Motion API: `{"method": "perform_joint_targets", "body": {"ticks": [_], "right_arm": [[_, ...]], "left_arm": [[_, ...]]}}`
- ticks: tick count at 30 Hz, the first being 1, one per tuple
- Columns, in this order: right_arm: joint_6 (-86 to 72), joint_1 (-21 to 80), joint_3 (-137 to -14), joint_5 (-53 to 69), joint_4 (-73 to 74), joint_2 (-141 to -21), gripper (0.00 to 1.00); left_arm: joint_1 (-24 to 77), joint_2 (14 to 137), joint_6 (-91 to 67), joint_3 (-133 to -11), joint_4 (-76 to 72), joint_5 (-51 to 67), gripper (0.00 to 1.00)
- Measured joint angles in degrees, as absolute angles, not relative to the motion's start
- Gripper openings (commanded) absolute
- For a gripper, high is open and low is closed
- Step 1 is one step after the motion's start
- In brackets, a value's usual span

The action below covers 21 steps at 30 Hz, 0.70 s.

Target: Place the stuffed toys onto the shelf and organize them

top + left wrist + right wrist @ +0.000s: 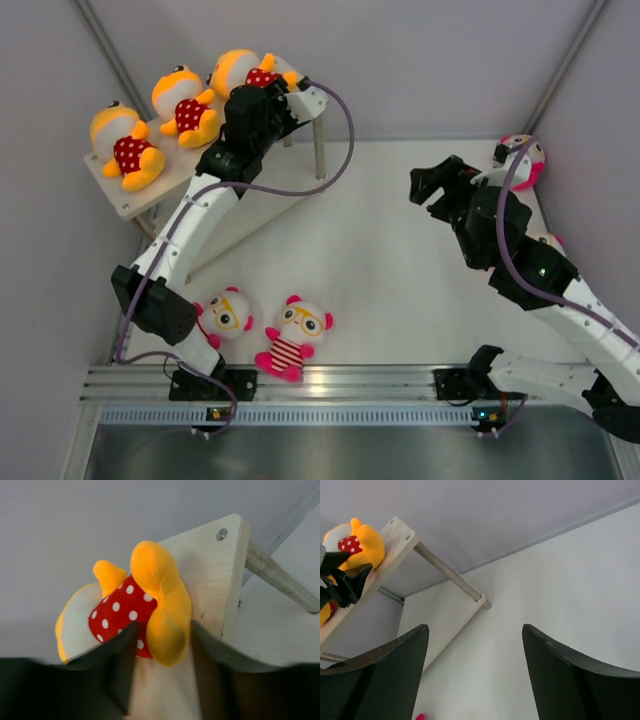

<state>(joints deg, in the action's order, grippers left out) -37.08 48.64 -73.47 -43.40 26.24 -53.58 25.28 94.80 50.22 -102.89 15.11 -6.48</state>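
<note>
From above, the shelf [125, 203] held three orange toys on its top board: the left toy [125, 148], the middle toy [187, 105] and the right toy [240, 70], with the left gripper [270, 88] at the last. Four white-faced toys [225, 312] [295, 335] lay on the table [390, 270]. The right gripper [428, 187] hung over the table. The left wrist view showed the fingers [117, 655] flanking that toy's leg; whether they pinched it could not be told. The right wrist view showed its jaws apart, holding nothing.
</note>
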Motion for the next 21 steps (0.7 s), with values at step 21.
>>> {"method": "perform_joint_targets", "body": {"ticks": [21], "right_arm": [[-27.07, -17.28, -84.47, -4.99, 28.58, -97.10, 0.81]], "left_arm": [[34.44, 79.00, 44.53, -98.87, 26.20, -11.88, 0.98]]}}
